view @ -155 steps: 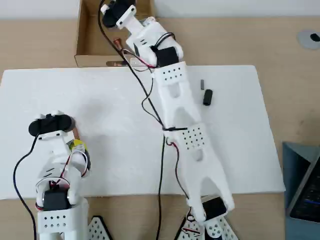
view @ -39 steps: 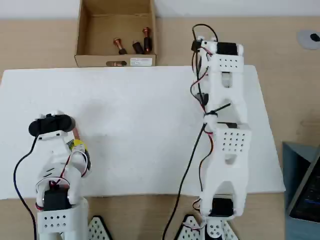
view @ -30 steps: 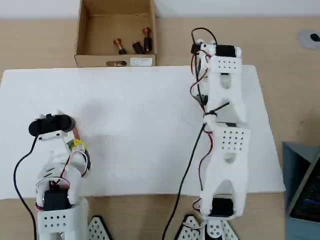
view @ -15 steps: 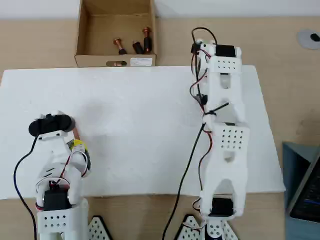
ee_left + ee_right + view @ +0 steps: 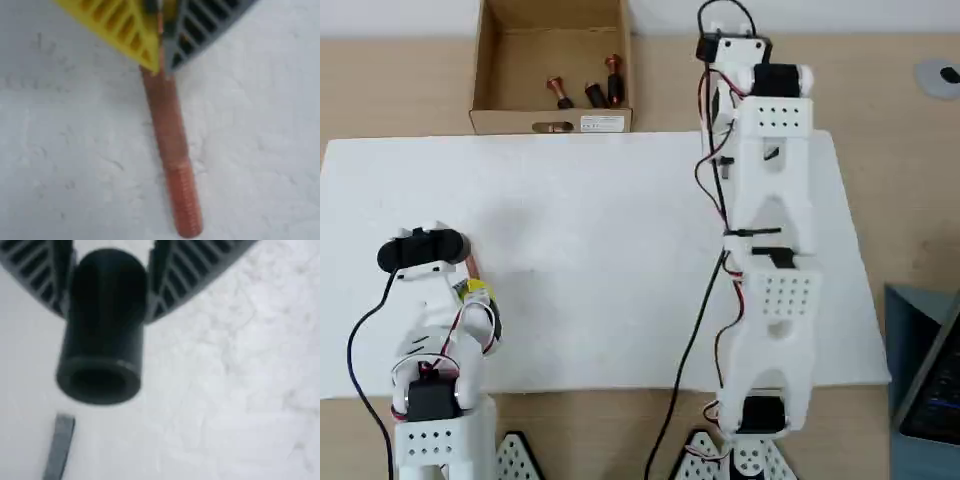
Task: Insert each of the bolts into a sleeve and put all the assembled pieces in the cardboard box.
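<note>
Left gripper (image 5: 161, 62): one yellow finger (image 5: 125, 30) and one grey finger (image 5: 200, 30), tips pinched together on a bolt (image 5: 167, 130).
Bolt: copper-coloured, plain shank at the tips, threaded at the free end.
Mat (image 5: 60, 150): white, rough-textured, beneath the bolt; contact unclear, possibly touching.

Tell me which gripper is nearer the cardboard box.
Right. The right gripper is at the mat's far end beside the cardboard box; the left gripper is at the near end.
</note>
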`<state>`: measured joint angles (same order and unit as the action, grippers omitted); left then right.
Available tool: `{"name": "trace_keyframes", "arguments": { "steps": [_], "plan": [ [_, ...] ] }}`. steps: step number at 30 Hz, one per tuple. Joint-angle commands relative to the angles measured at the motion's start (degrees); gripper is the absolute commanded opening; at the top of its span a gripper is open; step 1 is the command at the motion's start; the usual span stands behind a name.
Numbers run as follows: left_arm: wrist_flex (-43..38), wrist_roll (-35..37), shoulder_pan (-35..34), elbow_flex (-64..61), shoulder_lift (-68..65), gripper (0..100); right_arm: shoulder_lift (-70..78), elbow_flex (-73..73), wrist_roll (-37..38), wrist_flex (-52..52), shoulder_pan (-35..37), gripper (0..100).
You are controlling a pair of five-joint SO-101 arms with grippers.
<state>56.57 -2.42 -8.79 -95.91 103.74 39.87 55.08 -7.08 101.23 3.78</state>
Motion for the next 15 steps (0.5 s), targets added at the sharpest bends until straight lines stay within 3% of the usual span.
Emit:
{"name": "trace_keyframes", "arguments": {
  "steps": [1, 12, 15],
  "plan": [
    [-1.05, -0.18, -0.44, 0.26, 0.48, 0, -10.68, -4.18, -0.35, 1.23, 0.57, 0.9],
    [-0.97, -0.09, -0.09, 0.26, 0.48, 0, -38.20, -27.12, -0.53, 1.23, -0.13, 0.9],
    [-0.62, 0.00, -0.26, 0.44, 0.48, 0, -46.90, -34.07, -4.31, 1.05, -1.71, 0.9]
  ]
}}
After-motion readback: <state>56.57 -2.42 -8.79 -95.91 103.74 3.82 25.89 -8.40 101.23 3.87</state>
